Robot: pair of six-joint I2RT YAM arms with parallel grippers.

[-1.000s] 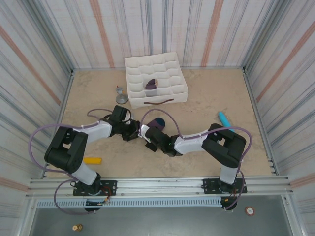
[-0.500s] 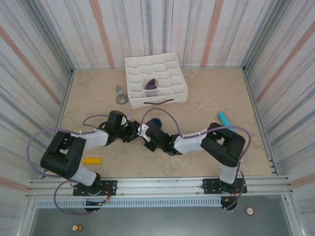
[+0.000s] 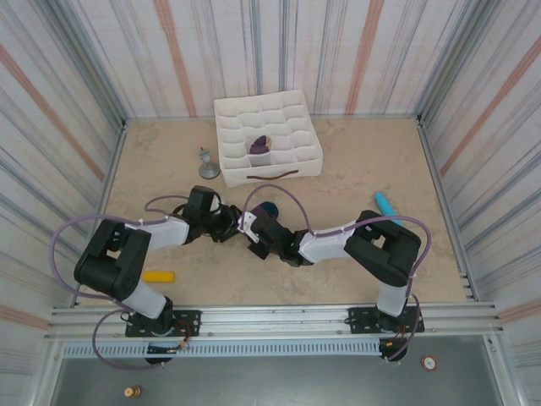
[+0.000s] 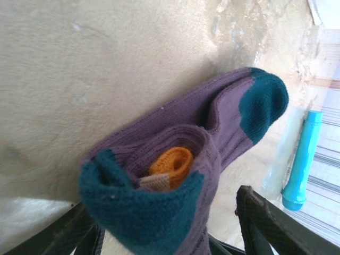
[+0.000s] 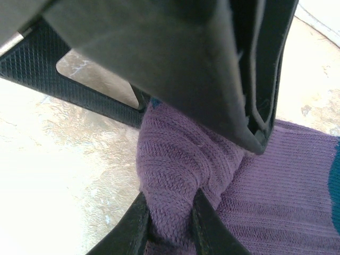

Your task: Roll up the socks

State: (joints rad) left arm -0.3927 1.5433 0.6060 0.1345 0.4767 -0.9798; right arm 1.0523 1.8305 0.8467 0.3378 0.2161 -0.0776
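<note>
Socks (image 3: pixel 269 209) lie half rolled on the table (image 3: pixel 380 161), in the middle of the top view. The right claw (image 5: pixel 171 228) pinches the purple roll tight. The left claw (image 4: pixel 172 229) is spread wide around the roll's teal end.

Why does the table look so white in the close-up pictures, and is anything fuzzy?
Left wrist view: glare bleaches the table at the bottom-left corner, and the teal cylinder looks pale and a bit soft, but the sock is sharp. Right wrist view: the table on the left is blown out white, while the sock's knit is crisp. Top external view: even light, only soft shadows.
</note>
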